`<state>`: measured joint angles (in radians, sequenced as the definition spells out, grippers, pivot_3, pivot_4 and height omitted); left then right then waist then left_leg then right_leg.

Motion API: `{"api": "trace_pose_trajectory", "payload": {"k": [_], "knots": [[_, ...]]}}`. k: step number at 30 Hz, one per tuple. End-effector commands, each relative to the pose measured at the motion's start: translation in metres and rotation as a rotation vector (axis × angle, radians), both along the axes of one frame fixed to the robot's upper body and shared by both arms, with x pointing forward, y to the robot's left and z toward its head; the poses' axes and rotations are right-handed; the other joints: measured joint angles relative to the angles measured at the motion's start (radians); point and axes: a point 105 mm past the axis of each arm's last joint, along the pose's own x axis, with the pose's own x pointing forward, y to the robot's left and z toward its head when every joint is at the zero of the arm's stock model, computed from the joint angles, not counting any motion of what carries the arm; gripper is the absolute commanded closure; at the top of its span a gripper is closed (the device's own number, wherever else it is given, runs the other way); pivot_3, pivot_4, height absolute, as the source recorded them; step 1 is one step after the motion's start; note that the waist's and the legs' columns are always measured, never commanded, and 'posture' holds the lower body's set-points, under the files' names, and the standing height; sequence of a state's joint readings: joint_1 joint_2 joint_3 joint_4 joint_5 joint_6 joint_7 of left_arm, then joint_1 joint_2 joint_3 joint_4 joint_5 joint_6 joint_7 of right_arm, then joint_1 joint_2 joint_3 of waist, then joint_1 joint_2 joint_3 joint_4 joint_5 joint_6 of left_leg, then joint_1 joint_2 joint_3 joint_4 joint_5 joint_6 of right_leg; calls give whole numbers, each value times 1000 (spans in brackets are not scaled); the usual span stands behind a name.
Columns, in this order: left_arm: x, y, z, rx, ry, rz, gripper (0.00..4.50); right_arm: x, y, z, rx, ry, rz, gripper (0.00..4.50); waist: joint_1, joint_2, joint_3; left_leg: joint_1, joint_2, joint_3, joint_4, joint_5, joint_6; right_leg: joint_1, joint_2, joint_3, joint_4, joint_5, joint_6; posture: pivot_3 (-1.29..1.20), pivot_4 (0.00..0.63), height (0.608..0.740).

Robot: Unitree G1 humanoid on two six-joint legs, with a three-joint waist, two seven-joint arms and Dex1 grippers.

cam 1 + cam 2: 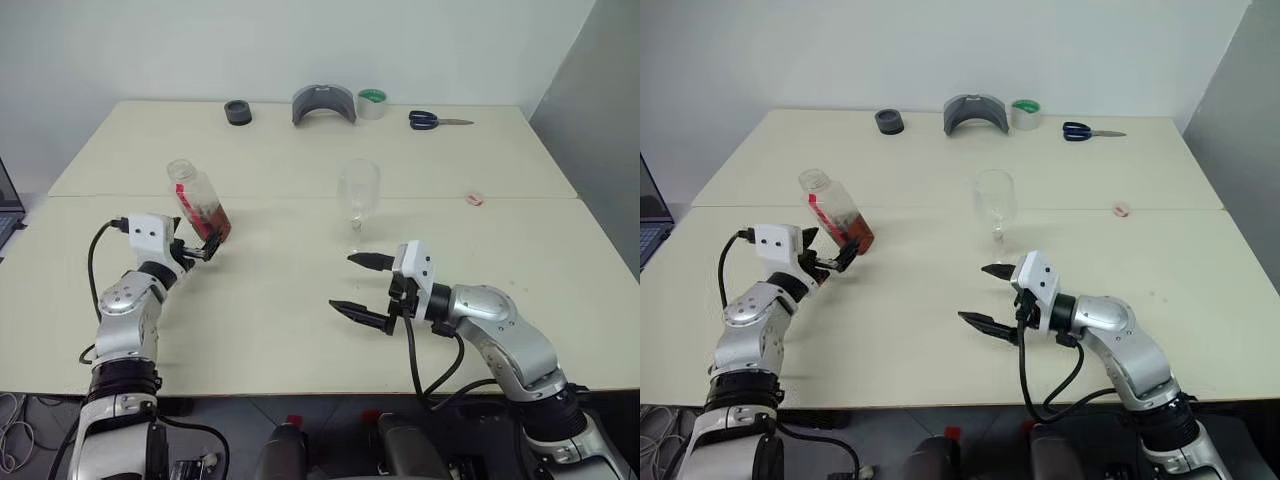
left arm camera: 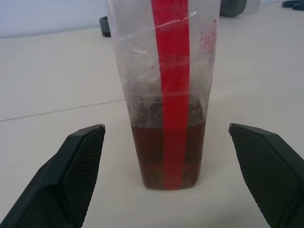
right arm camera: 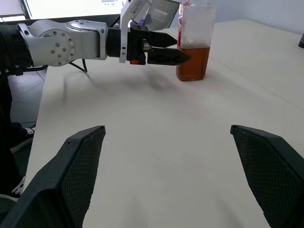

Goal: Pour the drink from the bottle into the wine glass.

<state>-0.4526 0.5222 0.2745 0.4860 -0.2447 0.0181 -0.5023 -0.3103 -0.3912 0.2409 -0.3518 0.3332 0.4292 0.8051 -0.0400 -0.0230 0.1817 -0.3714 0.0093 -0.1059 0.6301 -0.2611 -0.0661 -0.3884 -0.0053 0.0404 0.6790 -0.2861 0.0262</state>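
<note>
The bottle [image 1: 198,200] stands upright on the left half of the table, clear plastic with a red label strip. The reddish-brown drink [image 2: 147,156] fills its lower part. My left gripper [image 1: 207,246] is level at the bottle's base and open. Its black fingers [image 2: 78,161] stand wide on both sides of the bottle, apart from it. The wine glass [image 1: 358,190] stands near the table's middle with nothing in it. My right gripper [image 1: 342,282] hovers in front of the glass, pointing toward the bottle, open and holding nothing.
Along the far edge lie a black tape roll [image 1: 238,112], a grey curved piece [image 1: 324,104], a green-and-white tape roll [image 1: 372,103] and blue-handled scissors [image 1: 430,120]. A small pink scrap [image 1: 475,199] lies to the right of the glass. A laptop corner [image 1: 5,205] shows at far left.
</note>
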Motion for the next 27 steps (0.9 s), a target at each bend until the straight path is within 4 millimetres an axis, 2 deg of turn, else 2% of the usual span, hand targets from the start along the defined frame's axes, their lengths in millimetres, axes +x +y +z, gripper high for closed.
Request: {"api": "trace_pose_trajectory", "payload": {"k": [1,11,14,20,21,25,27], "knots": [[7,-2,21,26,-48,-5,0,-3,4,13,7,-50,25,13,0,0,0,0,0,0,0,0,0,0,0,0,0,0,0,0,150,740],[16,-3,33,-12,-62,7,0,-2,4,14,6,-57,20,13,0,0,0,-1,0,-1,0,0,0,0,0,0,0,0,0,0,150,740],[19,-4,33,-17,-55,9,625,-1,5,15,9,-62,18,0,1,0,0,-1,0,-1,0,0,0,0,0,0,0,0,0,0,150,740],[22,-5,35,-28,-51,5,2531,-1,7,17,16,-69,17,0,1,0,0,-1,0,-1,0,0,0,0,0,-1,0,0,0,0,150,740],[22,-5,35,-30,-52,6,2722,0,7,18,19,-71,14,0,1,0,0,-1,0,-1,0,0,0,0,0,0,0,0,0,0,150,740],[23,-9,39,-41,-61,-8,2805,1,7,21,35,-79,0,0,1,0,0,-1,0,-1,1,0,0,0,0,-1,0,0,0,0,150,740],[23,-26,50,-52,-82,-69,2805,2,4,24,51,-72,-21,0,2,0,0,-1,0,-1,1,0,-1,0,0,-1,0,0,0,0,150,740]]}}
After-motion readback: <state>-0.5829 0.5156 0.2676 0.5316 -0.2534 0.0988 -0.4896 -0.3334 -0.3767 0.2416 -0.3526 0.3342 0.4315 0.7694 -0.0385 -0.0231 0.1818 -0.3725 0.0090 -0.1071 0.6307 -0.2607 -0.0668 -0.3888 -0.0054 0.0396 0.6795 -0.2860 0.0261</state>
